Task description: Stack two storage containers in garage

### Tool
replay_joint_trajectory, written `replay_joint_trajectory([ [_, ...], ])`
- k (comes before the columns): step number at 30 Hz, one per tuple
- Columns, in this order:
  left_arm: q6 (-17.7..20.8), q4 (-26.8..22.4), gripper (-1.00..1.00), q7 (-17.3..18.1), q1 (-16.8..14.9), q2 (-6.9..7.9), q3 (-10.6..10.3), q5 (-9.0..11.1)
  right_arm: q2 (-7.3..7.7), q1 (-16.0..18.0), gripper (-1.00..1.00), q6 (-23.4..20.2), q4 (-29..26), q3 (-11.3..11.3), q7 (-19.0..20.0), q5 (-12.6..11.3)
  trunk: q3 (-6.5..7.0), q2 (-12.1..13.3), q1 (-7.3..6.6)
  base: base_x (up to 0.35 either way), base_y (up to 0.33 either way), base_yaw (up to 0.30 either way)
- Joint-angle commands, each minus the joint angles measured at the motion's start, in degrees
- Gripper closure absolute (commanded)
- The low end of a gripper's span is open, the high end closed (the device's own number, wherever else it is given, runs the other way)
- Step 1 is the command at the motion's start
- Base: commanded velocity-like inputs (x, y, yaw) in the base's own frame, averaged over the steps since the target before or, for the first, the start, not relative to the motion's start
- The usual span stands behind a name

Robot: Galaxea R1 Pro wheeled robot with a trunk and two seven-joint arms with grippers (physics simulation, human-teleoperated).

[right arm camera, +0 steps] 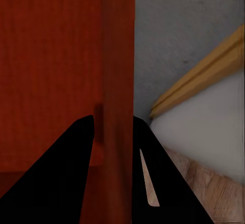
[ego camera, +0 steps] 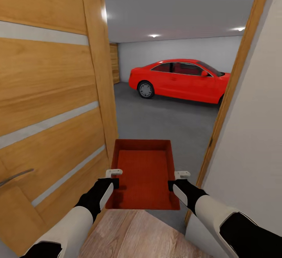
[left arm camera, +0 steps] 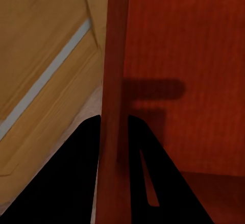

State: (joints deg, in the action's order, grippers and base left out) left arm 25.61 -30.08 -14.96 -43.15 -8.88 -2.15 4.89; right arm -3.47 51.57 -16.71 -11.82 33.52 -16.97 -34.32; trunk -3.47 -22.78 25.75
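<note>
I hold one orange-red topless storage container [ego camera: 145, 171] level in front of me, in the doorway to the garage. My left gripper [ego camera: 113, 177] is shut on its left side wall [left arm camera: 115, 76], one finger inside and one outside. My right gripper [ego camera: 176, 179] is shut the same way on the right side wall [right arm camera: 118, 55]. The container is empty. Beyond it lies the garage's dark grey concrete floor [ego camera: 164, 120].
An open honey-wood door [ego camera: 51, 105] with frosted strips stands close on my left. The wooden door frame [ego camera: 229, 101] and a white wall [ego camera: 254, 140] are close on my right. A glossy red car [ego camera: 180, 79] is parked across the garage. Light wood planks [ego camera: 129, 234] lie under me.
</note>
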Motion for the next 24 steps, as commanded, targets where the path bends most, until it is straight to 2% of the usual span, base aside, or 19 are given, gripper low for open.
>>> replay_joint_trajectory([
  [1, 0.6, -0.1, 1.0, -0.7, 0.0, 0.09, -0.1, -0.5, 0.57, 0.1, 1.0, -0.4, -0.1, -1.4, -1.8, 1.5, -0.13, -0.1, 0.04, 0.0, 0.0, -0.238],
  [5, 0.6, -0.1, 1.0, -0.7, 0.0, 0.09, -0.1, -0.5, 0.57, 0.1, 1.0, -0.4, -0.1, -1.4, -1.8, 1.5, -0.13, -0.1, 0.04, 0.0, 0.0, -0.192],
  [12, 0.6, -0.1, 1.0, -0.7, 0.0, 0.09, -0.1, -0.5, 0.57, 0.1, 1.0, -0.4, -0.1, -1.4, -1.8, 1.5, -0.13, -0.1, 0.04, 0.001, 0.013, -0.028],
  [24, 0.6, -0.1, 1.0, -0.7, 0.0, 0.09, -0.1, -0.5, 0.57, 0.1, 1.0, -0.5, -0.1, -1.4, -1.7, 1.4, -0.13, -0.1, 0.04, 0.079, 0.245, -0.001],
])
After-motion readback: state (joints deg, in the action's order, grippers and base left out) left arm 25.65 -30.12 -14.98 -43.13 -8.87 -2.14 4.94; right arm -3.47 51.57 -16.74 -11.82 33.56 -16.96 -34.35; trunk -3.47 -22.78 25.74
